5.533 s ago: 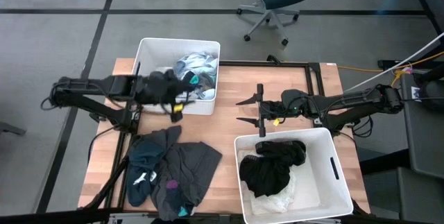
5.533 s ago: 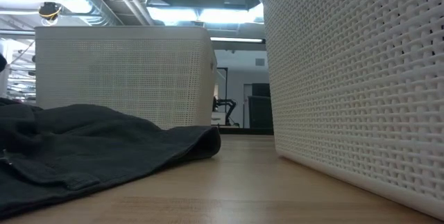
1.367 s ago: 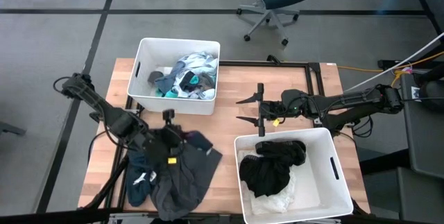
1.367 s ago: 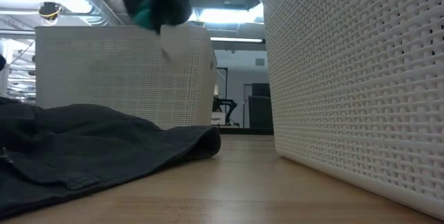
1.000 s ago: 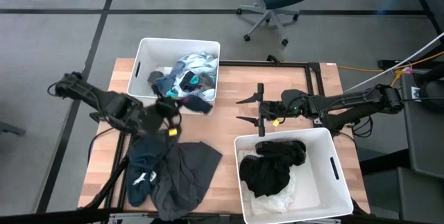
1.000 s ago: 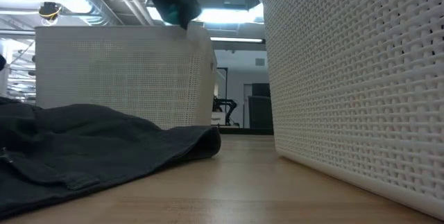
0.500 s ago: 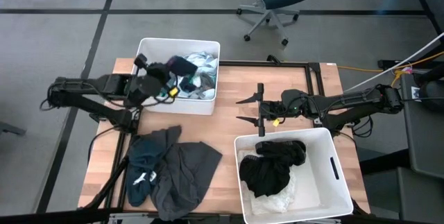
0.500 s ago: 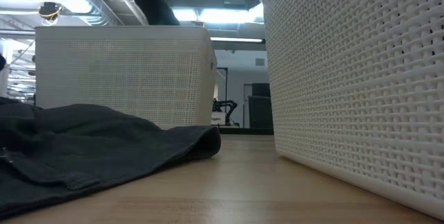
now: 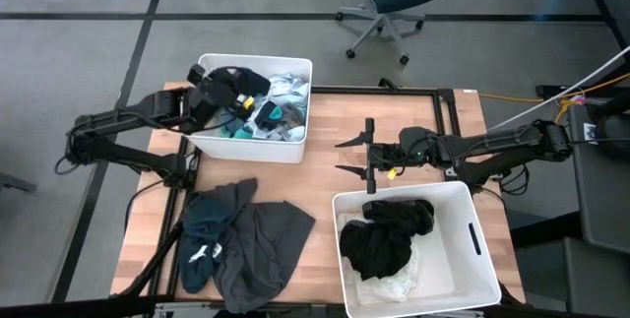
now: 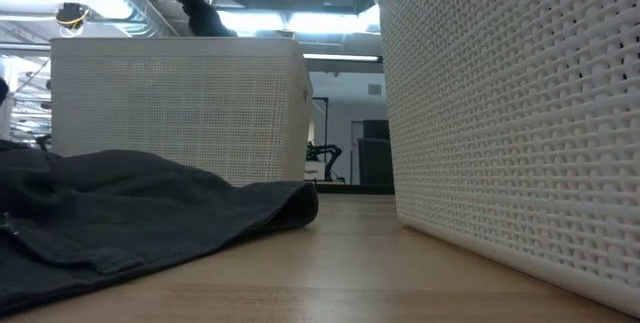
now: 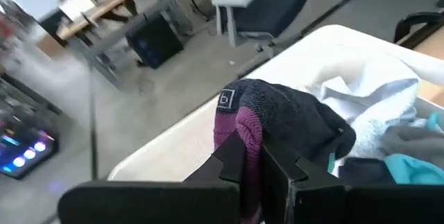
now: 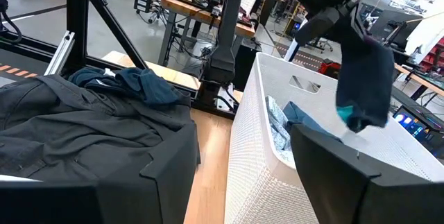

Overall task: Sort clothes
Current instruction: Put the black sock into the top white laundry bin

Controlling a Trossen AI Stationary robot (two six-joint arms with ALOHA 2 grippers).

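Left claw (image 9: pixel 224 88) is clamped shut on a dark sock (image 9: pixel 241 82), holding it above the far white bin (image 9: pixel 293 146), with the left arm stretched out nearly level from beyond the tabletop (image 9: pixel 325 165) edge to reach over the bin's near-side rim. Right claw (image 9: pixel 350 157) waits over the bare middle of the tabletop, between the far white bin and the near white bin (image 9: pixel 469 222), its fingers spread wide and holding nothing, the arm stretched long and level.

From overhead, the far white bin holds pale grey-blue, white and teal garments (image 9: pixel 279 101), the near white bin holds a black garment (image 9: pixel 389 234) over something white, and a dark grey pile (image 9: pixel 246 244) lies on the tabletop beside the near white bin.

Only the left wrist view shows the sock's magenta patch and small label (the fingers pinch right at that patch). Only the right wrist view shows the sock hanging limp, with a teal tip at its lower end, over the bin's open top. The low view adds the woven bin walls and the pile's edge on the wood.
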